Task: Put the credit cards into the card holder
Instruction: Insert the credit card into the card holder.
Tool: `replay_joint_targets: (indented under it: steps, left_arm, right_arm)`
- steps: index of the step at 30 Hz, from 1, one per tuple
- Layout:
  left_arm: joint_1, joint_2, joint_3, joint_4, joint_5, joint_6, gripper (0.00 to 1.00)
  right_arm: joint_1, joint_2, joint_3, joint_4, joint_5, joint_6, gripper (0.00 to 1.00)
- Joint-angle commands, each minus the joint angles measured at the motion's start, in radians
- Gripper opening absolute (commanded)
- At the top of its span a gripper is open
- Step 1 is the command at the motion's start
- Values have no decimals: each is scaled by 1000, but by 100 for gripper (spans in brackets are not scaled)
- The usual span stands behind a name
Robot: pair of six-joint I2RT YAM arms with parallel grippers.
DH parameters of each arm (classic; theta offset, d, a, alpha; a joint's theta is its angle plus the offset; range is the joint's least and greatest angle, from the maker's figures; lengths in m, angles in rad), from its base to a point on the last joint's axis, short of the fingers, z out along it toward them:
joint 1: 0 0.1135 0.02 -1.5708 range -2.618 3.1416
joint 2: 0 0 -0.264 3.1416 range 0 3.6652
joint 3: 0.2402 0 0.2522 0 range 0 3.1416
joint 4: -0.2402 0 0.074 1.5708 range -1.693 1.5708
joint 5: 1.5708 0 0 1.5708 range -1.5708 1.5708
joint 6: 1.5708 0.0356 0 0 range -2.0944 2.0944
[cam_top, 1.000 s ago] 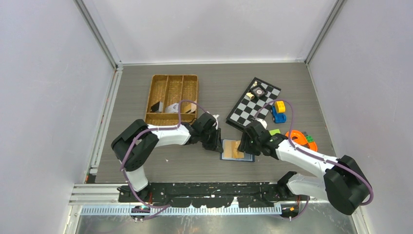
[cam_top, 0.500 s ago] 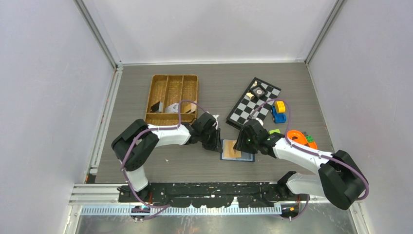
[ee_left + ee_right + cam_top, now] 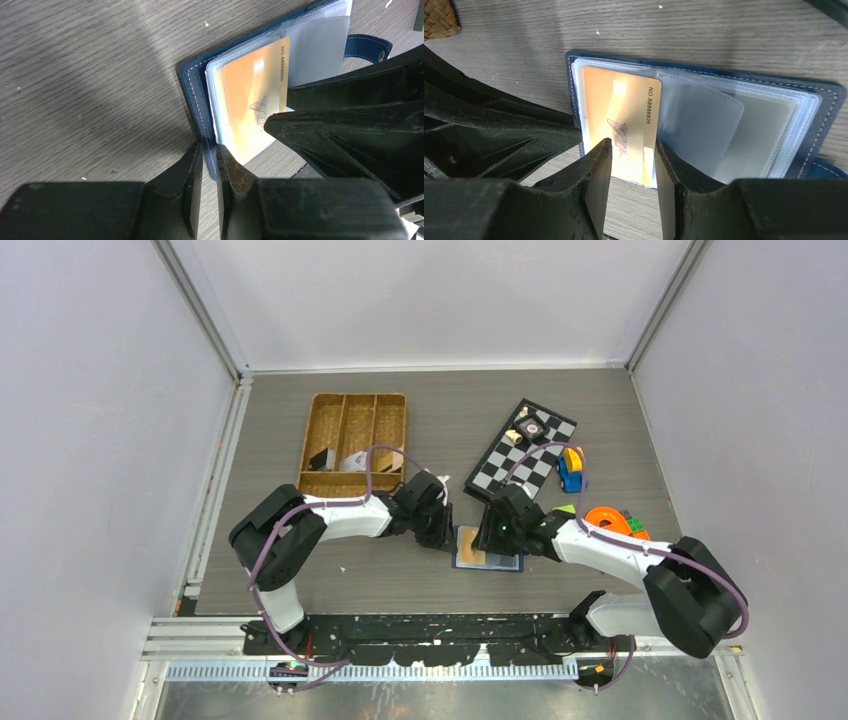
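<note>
We see L gripper (image 3: 209,152) bent low, pinching holder (image 3: 193,85) edge; R gripper (image 3: 633,150) half-open astride card (image 3: 619,102) reading "NO 8888805", possibly "VIP".

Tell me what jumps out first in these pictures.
An orange card lies among the clear sleeves of the open navy card holder, near the front middle of the table. The left gripper pinches the holder's cover edge, while the right gripper, open, straddles the card's near edge. Farther back, a checkerboard lies to the right and a wicker tray to the left.
</note>
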Motion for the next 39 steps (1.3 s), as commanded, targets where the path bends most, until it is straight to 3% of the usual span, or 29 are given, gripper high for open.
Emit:
replay_joint_targets:
  steps: [1,15,22,33,39]
  left_arm:
    - [-6,10,19,6,9,11,18]
    - [-5,-47,-16,-24,-54,11,18]
    - [-5,-66,-23,-41,-69,15,18]
    - [-5,-107,-15,-79,-91,29,21]
    - [-5,-107,1,-76,-76,29,22]
  right_arm:
    - [26,27,47,45,-6,17,42]
    - [104,127,127,74,4,16,41]
    - [112,84,144,41,17,10,43]
    - [110,-108,176,-275,261,-29,60]
    - [109,-96,128,-305,288,-23,65]
